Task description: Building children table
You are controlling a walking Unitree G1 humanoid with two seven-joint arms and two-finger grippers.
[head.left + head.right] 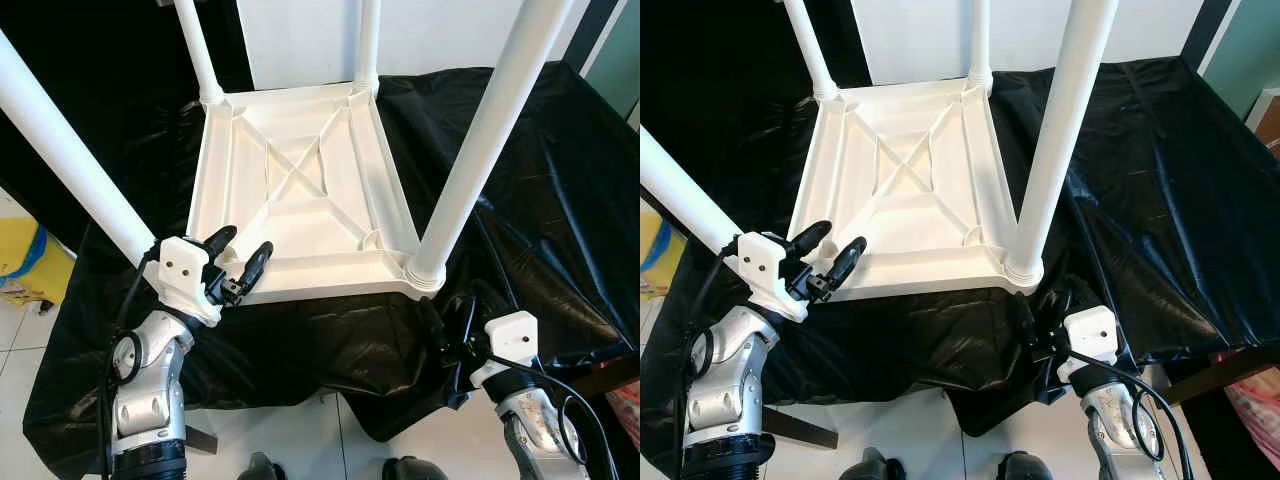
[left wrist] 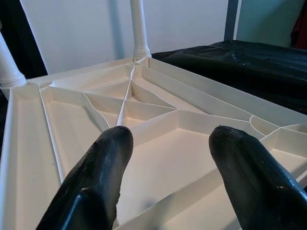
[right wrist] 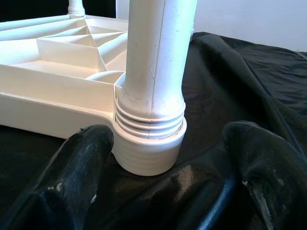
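The desk (image 1: pixel 560 200) was covered fully by a black glossy plastic sheet (image 1: pixel 1140 180), which was wrinkled and hung down over the near edge toward the white tiled floor (image 1: pixel 300 440). Directly on the sheet lay a white plastic children table (image 1: pixel 300 190), turned upside down, with its ribbed underside facing up. Four white round legs stood up from its corners; the near right leg (image 1: pixel 480 150) sat in a ringed socket (image 3: pixel 151 143) that rested on the sheet.

Black sheet (image 1: pixel 540 150), white wall (image 1: pixel 300 40)
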